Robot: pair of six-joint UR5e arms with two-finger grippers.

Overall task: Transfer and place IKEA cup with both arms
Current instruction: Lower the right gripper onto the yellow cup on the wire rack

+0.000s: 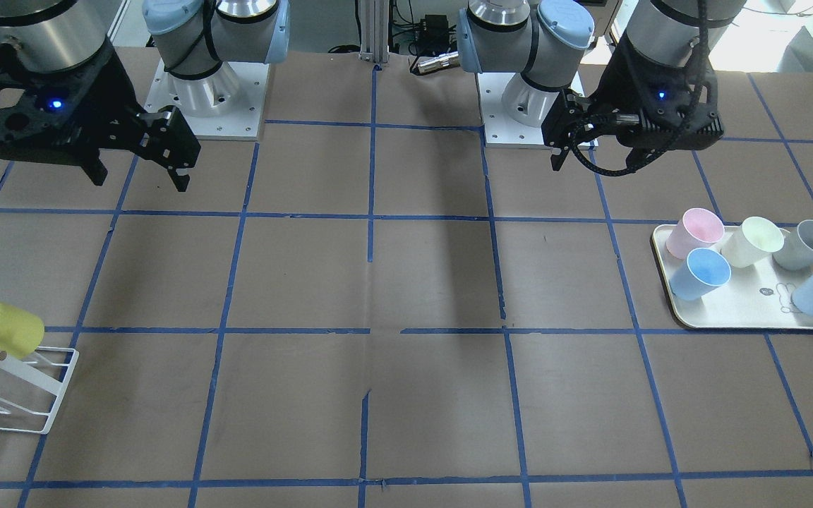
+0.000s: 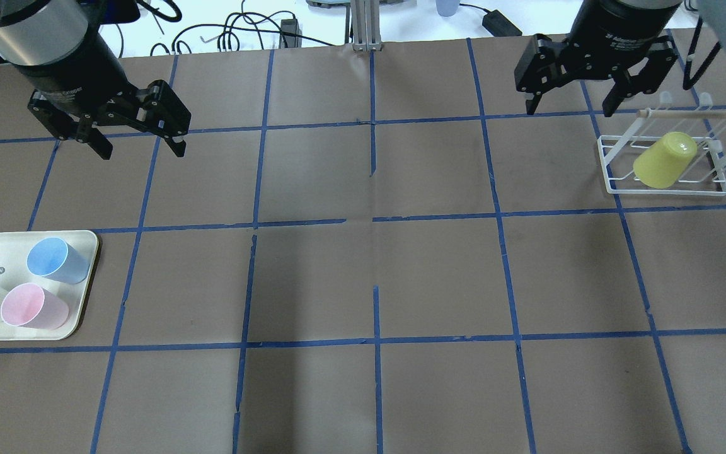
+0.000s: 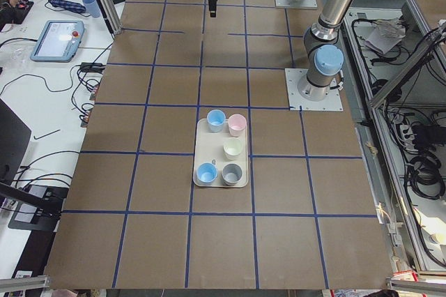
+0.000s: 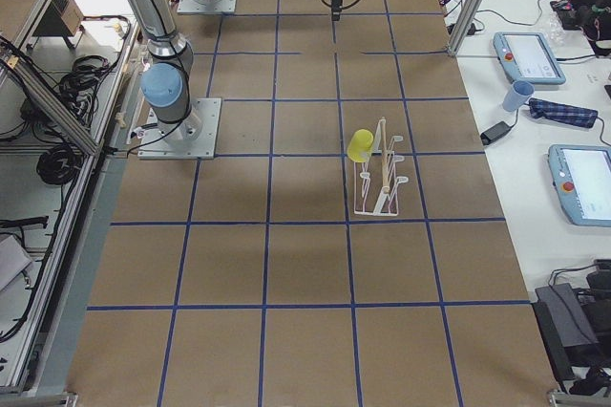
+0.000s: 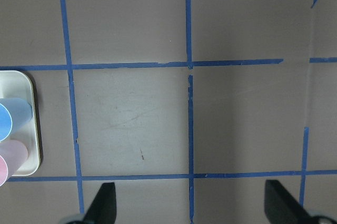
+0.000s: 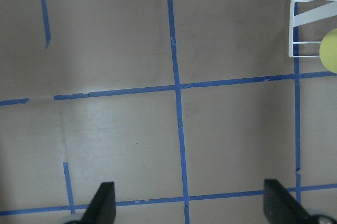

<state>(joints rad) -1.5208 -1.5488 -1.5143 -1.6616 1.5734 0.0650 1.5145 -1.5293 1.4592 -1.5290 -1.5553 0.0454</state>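
Step in hand: the right gripper is already on its way to the cup, by my judgement; both arms hang high at the far side of the table, away from the yellow cup (image 2: 664, 160).
Cup: upside down on a peg of the white rack (image 2: 665, 165) at the robot's right end of the table, tilted, held by nothing.
Right gripper (image 2: 571, 94): fingers spread wide and empty, high over the table and well away from the rack.
Left gripper (image 2: 139, 135): also spread and empty, well apart from the tray (image 2: 89, 265) of cups at the left end.
Next move: likely the right gripper drops to the cup, closes across its wall and lifts it off the peg before passing it leftward.
Front view: shows five cups on the tray (image 1: 731, 321); the overhead view cuts some off at the edge.
Right wrist view: catches only a sliver of the cup (image 6: 329, 50) and a rack corner.
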